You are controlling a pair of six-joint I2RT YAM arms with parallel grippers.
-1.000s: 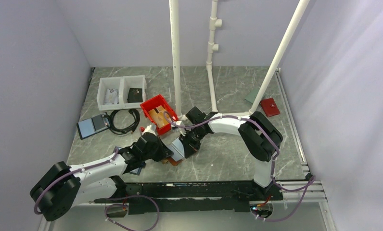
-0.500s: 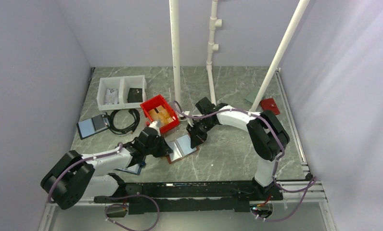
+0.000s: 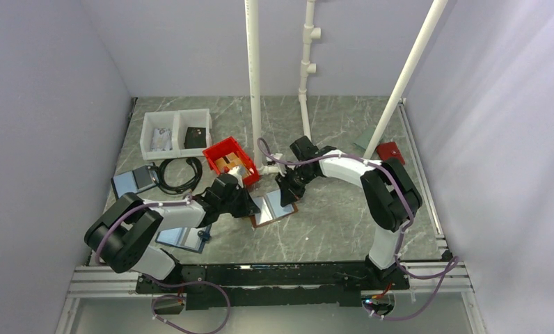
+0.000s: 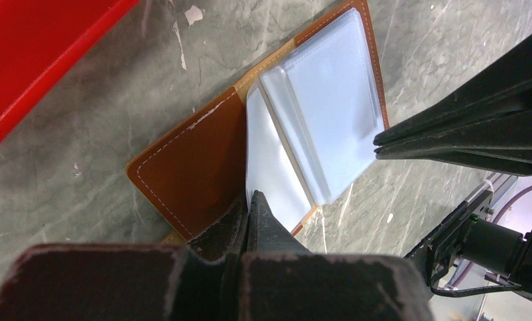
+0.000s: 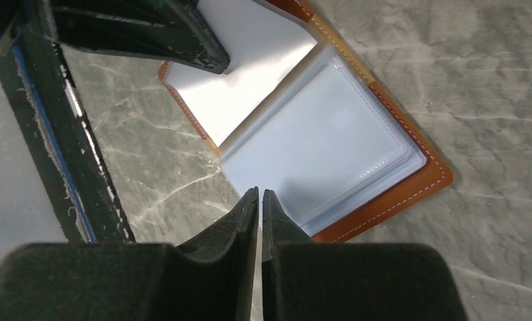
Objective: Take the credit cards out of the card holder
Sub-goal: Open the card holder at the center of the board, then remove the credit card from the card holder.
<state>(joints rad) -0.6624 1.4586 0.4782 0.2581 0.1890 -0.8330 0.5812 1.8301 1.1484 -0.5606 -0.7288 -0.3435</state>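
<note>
The brown card holder (image 3: 274, 208) lies open on the marble table, its clear plastic sleeves (image 5: 323, 150) fanned upward. My left gripper (image 4: 253, 199) is shut, and its tips press on the pale inner page beside the brown flap (image 4: 190, 177). My right gripper (image 5: 259, 194) is shut to a hairline slit, and its tips rest at the near edge of the sleeves. I see nothing caught between them. The two grippers face each other across the holder, left gripper (image 3: 250, 206) and right gripper (image 3: 286, 193). No credit cards can be told apart from the pale sleeves.
A red bin (image 3: 230, 158) sits just behind the left gripper. Farther left are a white two-part tray (image 3: 175, 132), a coiled black cable (image 3: 180, 175) and a blue-edged folder (image 3: 133, 182), with another (image 3: 184, 238) near the left arm. White pipes (image 3: 255, 83) rise behind. A red item (image 3: 390, 153) lies back right.
The holder has slid right and away from the arm bases. Both grippers moved with it, the left arm folding its elbow back. The right gripper stayed at the holder's right half.
</note>
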